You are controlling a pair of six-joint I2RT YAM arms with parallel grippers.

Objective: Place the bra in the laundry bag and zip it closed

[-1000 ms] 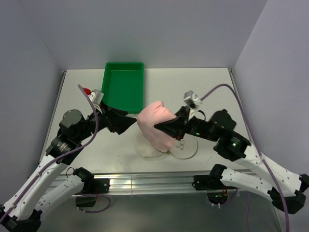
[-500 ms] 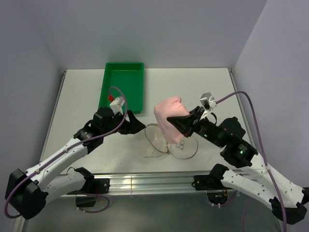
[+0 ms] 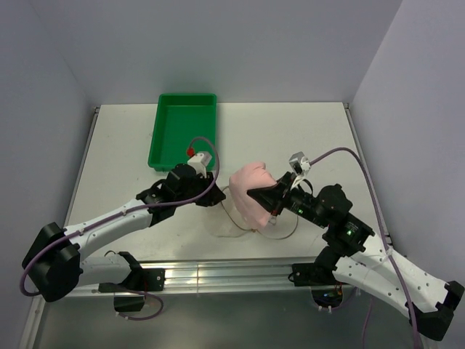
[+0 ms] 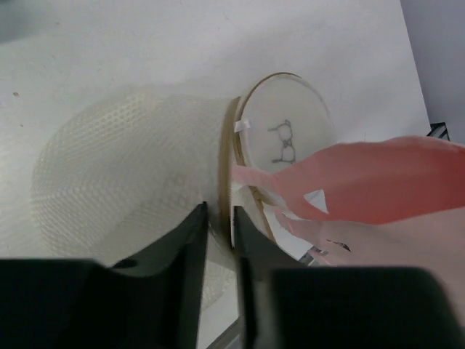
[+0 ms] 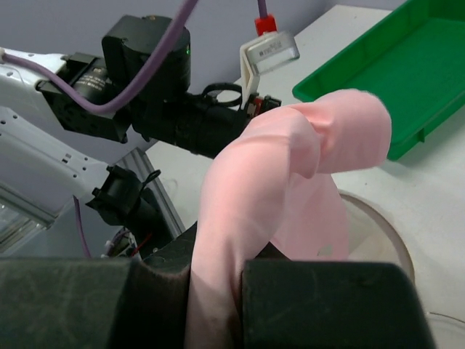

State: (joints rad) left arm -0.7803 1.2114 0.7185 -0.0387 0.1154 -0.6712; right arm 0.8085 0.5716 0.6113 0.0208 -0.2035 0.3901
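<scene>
The pale pink bra hangs bunched over the laundry bag, and my right gripper is shut on it. In the right wrist view the bra rises from between the jaws of the right gripper. The laundry bag lies open on the table below it. In the left wrist view its mesh half bulges up beside the flat round face, which bears a dark mark. My left gripper has its jaws drawn close on the bag's rim; in the top view it sits at the bag's left edge.
A green tray stands at the back left of the table, also seen in the right wrist view. The left arm stretches low across the table toward the bag. The metal rail runs along the near edge.
My left arm has swung in to the bag's left edge and its jaws have narrowed onto the rim. My right gripper has shifted right and then come lower with the bra.
</scene>
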